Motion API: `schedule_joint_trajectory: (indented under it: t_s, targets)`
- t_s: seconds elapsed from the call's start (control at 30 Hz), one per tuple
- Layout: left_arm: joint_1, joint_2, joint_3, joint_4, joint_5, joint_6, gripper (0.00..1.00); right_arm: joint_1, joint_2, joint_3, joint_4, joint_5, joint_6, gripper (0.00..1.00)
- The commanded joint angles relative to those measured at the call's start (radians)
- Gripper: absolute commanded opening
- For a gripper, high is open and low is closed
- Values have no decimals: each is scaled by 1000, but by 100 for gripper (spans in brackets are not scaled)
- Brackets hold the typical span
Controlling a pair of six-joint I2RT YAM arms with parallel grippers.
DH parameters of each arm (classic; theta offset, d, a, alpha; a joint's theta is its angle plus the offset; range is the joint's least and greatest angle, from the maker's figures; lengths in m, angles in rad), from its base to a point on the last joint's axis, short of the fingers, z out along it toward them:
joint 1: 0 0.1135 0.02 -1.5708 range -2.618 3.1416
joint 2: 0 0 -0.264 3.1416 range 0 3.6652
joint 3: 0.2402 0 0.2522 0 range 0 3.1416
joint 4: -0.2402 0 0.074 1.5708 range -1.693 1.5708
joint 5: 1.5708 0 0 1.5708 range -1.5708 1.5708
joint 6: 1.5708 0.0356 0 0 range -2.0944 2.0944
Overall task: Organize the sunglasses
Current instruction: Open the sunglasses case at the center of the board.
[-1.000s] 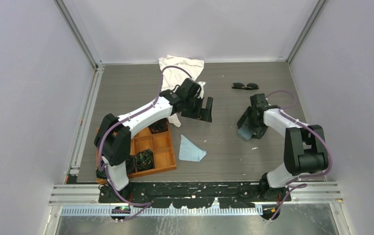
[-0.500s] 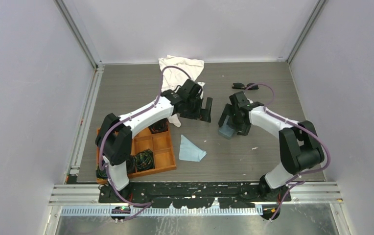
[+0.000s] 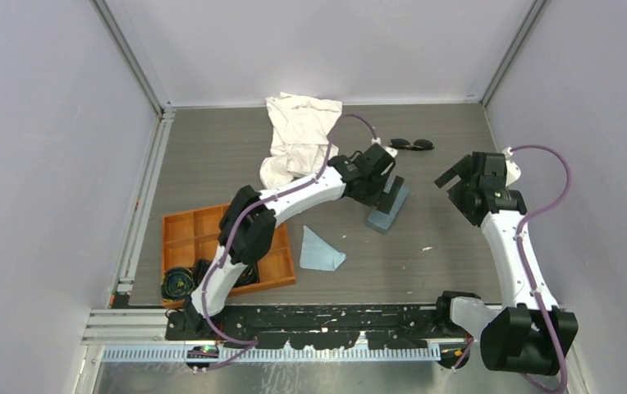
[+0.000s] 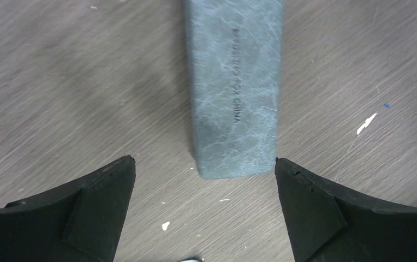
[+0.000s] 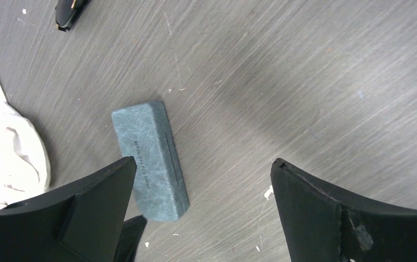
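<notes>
On the table [image 3: 212, 156], the glasses case [image 3: 388, 209] now lies free, shut.
The right gripper [image 5: 202, 161] has let go and backed off; the left gripper [image 4: 202, 161] has swung over it. Both gape wide, empty. The sunglasses [image 3: 411, 144] lie near the far edge, unpacked.

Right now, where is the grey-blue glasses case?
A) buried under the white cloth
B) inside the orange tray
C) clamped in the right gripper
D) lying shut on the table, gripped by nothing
D: the glasses case lies shut on the table, with the left gripper open near it, fingers clear of it, and the right gripper open and empty.
</notes>
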Motion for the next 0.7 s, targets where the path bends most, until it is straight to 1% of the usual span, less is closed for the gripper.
schedule_joint_trajectory:
  t_s: [0.0,0.07,0.1,0.17,0.23,0.27,0.33,0.4,0.43,0.53,0.67]
  targets:
    - [-39,36,22,69,-36,114,100,-24,-66,-10,-67,47,-2,100]
    - [-60,43,17,88,-90,157,100,-30,-75,9,-87,42,-4,100]
    - [-62,51,36,70,-91,162,100,-30,-76,17,-93,38,-7,100]
    - [-59,78,104,-13,-82,153,100,-30,-75,21,-90,16,-18,100]
    - [-44,78,145,-86,-37,127,98,-29,-60,13,-75,-40,-38,100]
    - [-34,52,117,-83,-8,113,97,-28,-51,5,-62,-75,-49,100]
    - [-5,-52,-21,17,43,80,97,0,-25,-6,-54,-96,-48,100]
    - [36,-149,-154,100,103,41,97,80,3,-8,-45,-54,-37,100]
    - [59,-178,-198,113,128,23,97,140,22,-3,-37,-22,-27,100]
    - [128,-247,-296,115,193,-11,97,322,140,32,-10,44,15,100]
    - [167,-311,-366,110,192,-16,97,405,304,87,34,56,78,100]
